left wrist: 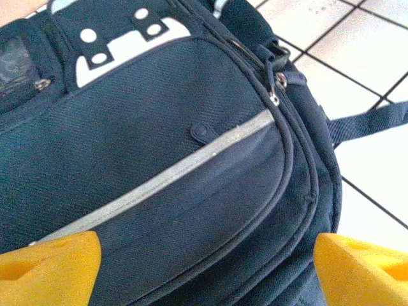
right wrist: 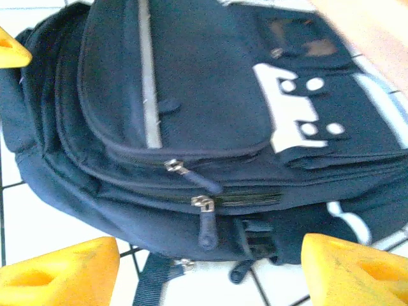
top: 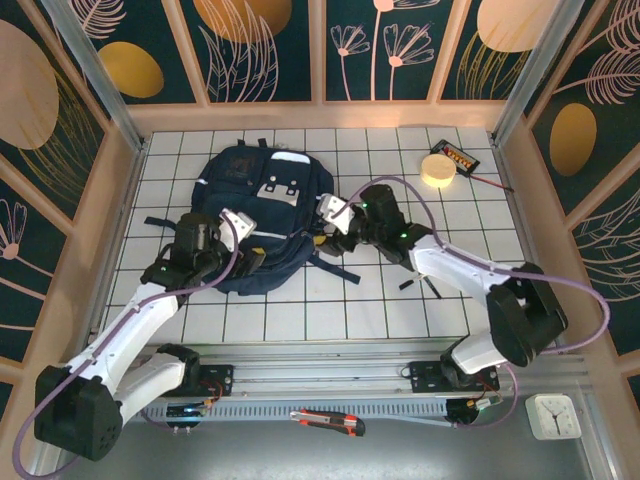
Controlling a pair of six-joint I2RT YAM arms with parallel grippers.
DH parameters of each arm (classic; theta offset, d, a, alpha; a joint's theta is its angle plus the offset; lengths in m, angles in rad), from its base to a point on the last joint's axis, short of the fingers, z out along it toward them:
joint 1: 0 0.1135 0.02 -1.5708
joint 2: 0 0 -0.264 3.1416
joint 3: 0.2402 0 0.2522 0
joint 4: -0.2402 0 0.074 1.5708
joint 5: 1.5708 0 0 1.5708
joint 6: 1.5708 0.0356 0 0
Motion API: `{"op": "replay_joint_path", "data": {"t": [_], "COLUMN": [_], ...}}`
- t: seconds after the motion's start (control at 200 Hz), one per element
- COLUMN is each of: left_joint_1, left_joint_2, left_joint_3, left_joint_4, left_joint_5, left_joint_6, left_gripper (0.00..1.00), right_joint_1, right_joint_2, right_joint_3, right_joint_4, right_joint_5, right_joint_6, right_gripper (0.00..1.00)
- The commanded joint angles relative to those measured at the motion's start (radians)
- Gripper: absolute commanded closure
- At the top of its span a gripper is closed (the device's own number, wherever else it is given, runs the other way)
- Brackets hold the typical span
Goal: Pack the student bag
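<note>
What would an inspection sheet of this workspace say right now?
Surface: white tiled table, wood-rimmed.
Job's things: student bag lying flat, front up, left of centre.
Clutter: cream tape roll and black device at far right; utility knife and white clock on near ledge.
Grippers: left pincer open above the bag's front; right pincer open beside its zipped side; nothing held.
Cables: purple cable along each arm.
Surroundings: teal floral wall panels.

Bright, even overhead light washes the white tiled surface (top: 380, 320); the student bag (top: 240, 180) casts only a faint, soft shadow at its near edge. In the left wrist view, tiles right of the bag glare nearly white. The right wrist view is soft, blurring most at the bag's patched end
</note>
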Motion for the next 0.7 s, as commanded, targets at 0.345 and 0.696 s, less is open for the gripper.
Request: {"op": "replay_joint_path", "data": {"t": [0.345,0.696], "left_joint_1": [-0.021,-0.035], "left_joint_2": [-0.007,0.014], "left_joint_3": [-0.07,-0.112], "left_joint_4": [0.011,0.044], "left_joint_5": [-0.04,-0.032], "left_joint_6": [0.111,0.169], "left_gripper": [0.12,0.11], "right_joint_1": [-0.027,-0.056], "right_joint_2": [0.313,0.398], "right_joint_3": [0.163,0.238], "right_joint_4": [0.027,-0.023], "right_joint_5": [-0.135,-0.186], "right_joint_6": [0.006,0.004], "right_gripper": [0.38,0.52]}}
